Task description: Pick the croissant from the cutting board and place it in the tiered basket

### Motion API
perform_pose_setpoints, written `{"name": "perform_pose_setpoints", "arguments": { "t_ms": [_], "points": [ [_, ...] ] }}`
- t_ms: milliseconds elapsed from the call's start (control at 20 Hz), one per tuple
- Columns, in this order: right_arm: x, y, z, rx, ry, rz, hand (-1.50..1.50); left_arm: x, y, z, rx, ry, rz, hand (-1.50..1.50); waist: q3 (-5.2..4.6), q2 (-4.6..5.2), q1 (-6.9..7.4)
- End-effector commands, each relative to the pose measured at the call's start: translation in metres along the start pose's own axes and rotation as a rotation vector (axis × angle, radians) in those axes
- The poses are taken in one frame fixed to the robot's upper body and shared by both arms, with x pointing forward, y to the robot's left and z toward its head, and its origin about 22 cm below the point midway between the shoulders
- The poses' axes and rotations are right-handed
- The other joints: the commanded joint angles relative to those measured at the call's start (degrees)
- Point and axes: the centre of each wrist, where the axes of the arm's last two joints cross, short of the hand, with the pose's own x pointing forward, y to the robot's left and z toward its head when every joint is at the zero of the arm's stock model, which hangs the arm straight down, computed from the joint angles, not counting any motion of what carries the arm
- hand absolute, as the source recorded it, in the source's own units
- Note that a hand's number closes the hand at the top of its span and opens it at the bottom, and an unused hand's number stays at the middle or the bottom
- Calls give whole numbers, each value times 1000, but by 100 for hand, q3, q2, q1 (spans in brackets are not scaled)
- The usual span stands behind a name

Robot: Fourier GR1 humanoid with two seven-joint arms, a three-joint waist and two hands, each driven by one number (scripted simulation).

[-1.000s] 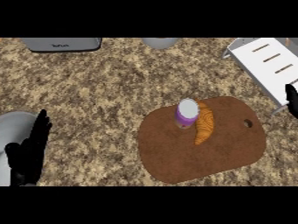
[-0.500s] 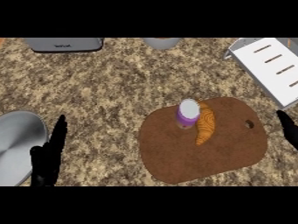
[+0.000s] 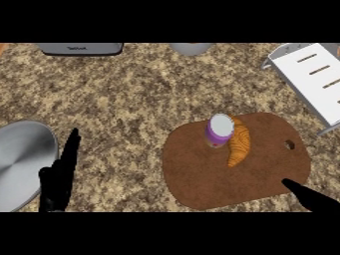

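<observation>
Both the left robot hand (image 3: pixel 58 177) and the right robot hand (image 3: pixel 314 198) are matte black, with slim, tapering fingers.

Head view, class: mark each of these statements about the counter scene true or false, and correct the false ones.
1. The croissant lies on the cutting board. True.
2. The croissant is already in the tiered basket. False: it is on the board, and the basket sits apart at the upper right.
3. A purple-and-white container stands beside the croissant. True.
4. The right robot hand is curled round the croissant. False: its straight fingers are at the board's lower right edge, apart from it.
5. The left robot hand rests on the cutting board. False: it is beside the grey plate.
</observation>
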Motion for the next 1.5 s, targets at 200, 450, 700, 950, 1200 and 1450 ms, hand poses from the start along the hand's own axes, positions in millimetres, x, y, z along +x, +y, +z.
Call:
{"name": "perform_pose_setpoints", "arguments": {
  "t_ms": [200,450,700,950,1200,1450],
  "points": [
    [24,-4,9,21,161,401,-150,-7,-11,-5,-24,34,-1,0,-27,50,115],
    [60,21,9,-23,209,468,-150,-9,-17,-5,-53,31,-2,0,-3,51,273],
    [81,63,11,-35,222,538,-150,-5,-14,-9,-63,35,-5,0,13,44,309],
    [81,93,10,8,283,698,-150,-16,-10,-4,-51,50,-15,0,16,27,242],
    [86,119,9,77,376,762,-150,-13,-6,2,-55,37,-6,0,27,-7,211],
    [110,141,9,103,362,732,-150,-13,0,-2,-51,49,0,0,39,-7,160]
  ]
}}
